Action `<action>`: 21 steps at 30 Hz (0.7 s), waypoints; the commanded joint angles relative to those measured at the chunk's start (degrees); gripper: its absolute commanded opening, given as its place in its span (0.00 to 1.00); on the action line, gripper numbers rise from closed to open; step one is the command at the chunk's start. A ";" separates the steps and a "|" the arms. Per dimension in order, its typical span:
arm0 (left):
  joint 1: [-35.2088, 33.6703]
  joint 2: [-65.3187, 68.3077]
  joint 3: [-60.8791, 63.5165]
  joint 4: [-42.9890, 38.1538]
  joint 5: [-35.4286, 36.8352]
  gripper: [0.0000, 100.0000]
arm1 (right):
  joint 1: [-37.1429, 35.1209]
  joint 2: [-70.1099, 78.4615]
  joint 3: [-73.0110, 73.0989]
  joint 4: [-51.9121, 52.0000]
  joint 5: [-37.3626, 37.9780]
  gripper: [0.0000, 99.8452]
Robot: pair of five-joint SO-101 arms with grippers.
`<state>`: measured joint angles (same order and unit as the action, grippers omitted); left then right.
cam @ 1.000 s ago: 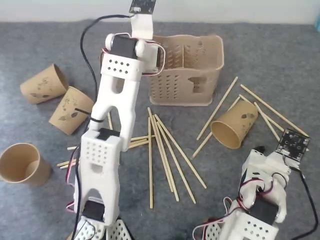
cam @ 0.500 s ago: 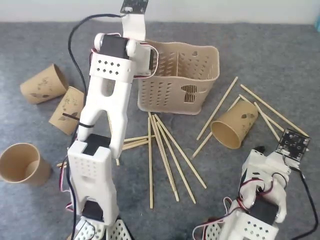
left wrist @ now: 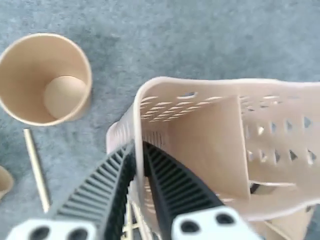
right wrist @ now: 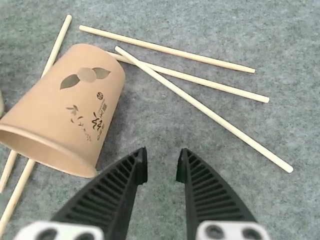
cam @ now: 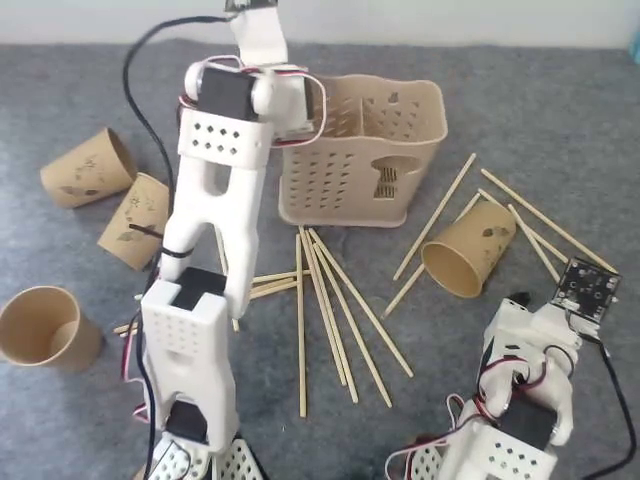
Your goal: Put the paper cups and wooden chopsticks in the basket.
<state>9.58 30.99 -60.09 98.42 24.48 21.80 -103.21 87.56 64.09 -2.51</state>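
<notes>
One paper cup (cam: 468, 247) lies on its side near the basket (cam: 365, 150), mouth toward the robot, the right gripper (right wrist: 161, 167) just in front of it to the right, jaws narrowly apart, holding nothing; the left gripper (left wrist: 139, 165) pinches the basket wall, so the right arm is nearer

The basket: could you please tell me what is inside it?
Inside the basket a divider wall shows, with nothing lying in the visible compartments. The left pincer clamps its rim; the left arm hides one corner.
</notes>
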 commanded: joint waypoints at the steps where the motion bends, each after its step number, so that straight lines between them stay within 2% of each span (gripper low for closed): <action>1: 2.55 -0.88 -3.21 -1.76 2.55 0.01 | -0.31 -0.66 -0.35 -1.27 0.88 0.11; 7: 4.04 2.73 -3.47 -4.31 5.80 0.01 | -0.31 -0.66 -0.35 -1.27 0.88 0.11; 14: 4.04 8.62 -3.74 -6.68 5.54 0.01 | -0.31 -0.66 -0.35 -1.36 0.88 0.11; 21: 3.08 8.62 -3.74 -3.60 -5.36 0.01 | -0.31 -0.66 -0.35 -1.45 0.88 0.11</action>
<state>12.57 40.84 -62.64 93.23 23.08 21.80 -103.21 87.56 64.09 -2.51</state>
